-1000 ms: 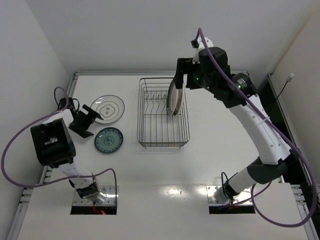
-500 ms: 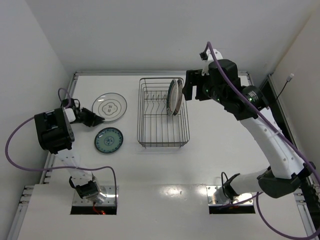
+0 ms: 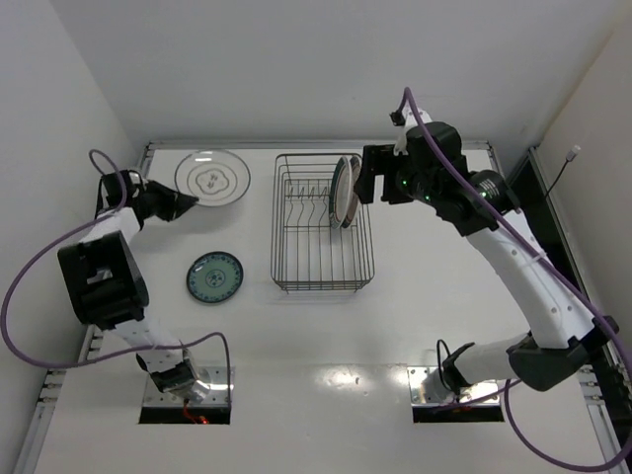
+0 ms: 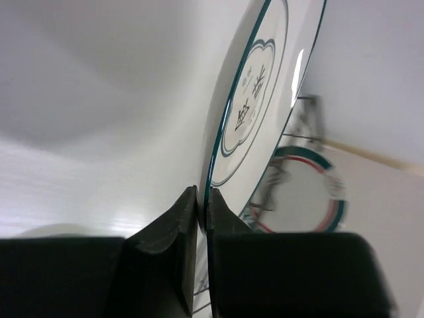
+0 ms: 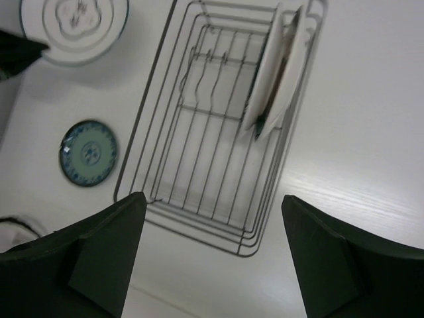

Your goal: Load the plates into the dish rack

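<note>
Pale plate (image 4: 265, 99): rim pinched between near-closed fingers of left gripper (image 4: 202, 199), apparently lifted, far-left of table (image 3: 444, 296). Thin edge grip, so carry slowly, edge-up, to rack (image 3: 296, 281). Aim for free slot left of two ringed plates (image 3: 344, 193). Right gripper (image 5: 211, 202) spread wide, empty, above rack. Small teal plate (image 3: 215, 276) lies flat, waiting.
</note>
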`<state>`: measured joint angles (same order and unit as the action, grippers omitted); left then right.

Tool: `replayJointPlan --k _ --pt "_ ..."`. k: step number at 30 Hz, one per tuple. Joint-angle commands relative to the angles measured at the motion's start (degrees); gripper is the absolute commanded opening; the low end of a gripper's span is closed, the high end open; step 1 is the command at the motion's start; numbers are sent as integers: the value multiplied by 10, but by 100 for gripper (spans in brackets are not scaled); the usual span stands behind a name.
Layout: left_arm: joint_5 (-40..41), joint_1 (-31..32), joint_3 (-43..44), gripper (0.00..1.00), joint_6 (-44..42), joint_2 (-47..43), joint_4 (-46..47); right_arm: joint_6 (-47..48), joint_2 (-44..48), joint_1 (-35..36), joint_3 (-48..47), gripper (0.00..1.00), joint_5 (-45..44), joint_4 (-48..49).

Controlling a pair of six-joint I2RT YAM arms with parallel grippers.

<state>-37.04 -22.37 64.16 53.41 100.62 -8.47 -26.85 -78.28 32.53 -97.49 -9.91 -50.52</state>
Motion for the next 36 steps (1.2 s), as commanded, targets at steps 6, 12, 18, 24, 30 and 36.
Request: replayJointPlan --k 6,12,18,24,30,36 --pt "-131 118 -68 0 137 -198 237 -46 -41 -27 70 81 276 158" --pt "-152 191 -93 0 82 -268 182 -124 -78 -53 149 87 395 297" --pt "-169 233 -120 0 107 -282 241 -157 -138 -63 184 89 427 368" --pt "-163 284 -114 0 107 -270 246 -212 -174 -69 189 59 450 444" --pt "-114 275 -68 53 13 -264 51 -202 -164 -79 150 0 364 375" --pt "308 226 48 75 -108 -242 -343 -138 -192 -47 -45 0 18 65"
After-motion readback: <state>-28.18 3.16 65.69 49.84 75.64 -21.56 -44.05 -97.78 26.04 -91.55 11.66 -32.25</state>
